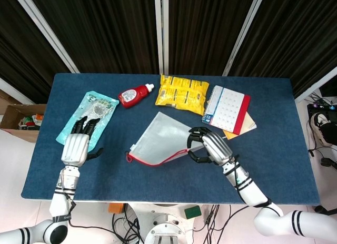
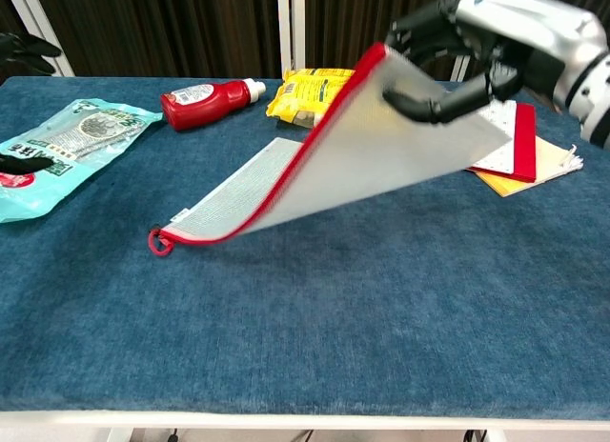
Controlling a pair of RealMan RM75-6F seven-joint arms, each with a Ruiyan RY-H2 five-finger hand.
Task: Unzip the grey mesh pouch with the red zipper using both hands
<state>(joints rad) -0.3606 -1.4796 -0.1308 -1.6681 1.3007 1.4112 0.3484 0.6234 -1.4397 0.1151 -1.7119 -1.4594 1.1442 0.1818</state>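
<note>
The grey mesh pouch [image 1: 160, 141] [image 2: 372, 166] with the red zipper along its front edge lies partly on the blue table, its left corner and zipper pull [image 2: 158, 242] down on the cloth. My right hand [image 1: 206, 146] [image 2: 486, 42] grips the pouch's right end and holds that end lifted off the table. My left hand [image 1: 76, 145] hovers at the table's left side with fingers spread, holding nothing, well left of the zipper pull. In the chest view only dark fingertips [image 2: 24, 47] of that hand show at the left edge.
A teal packet [image 1: 87, 118] [image 2: 57, 151] lies under and behind my left hand. A red bottle [image 1: 135, 94] [image 2: 202, 103], a yellow snack bag [image 1: 181, 91] and a notebook with a red edge [image 1: 227, 104] [image 2: 481, 132] lie along the far side. A cardboard box [image 1: 18, 118] stands off the table's left.
</note>
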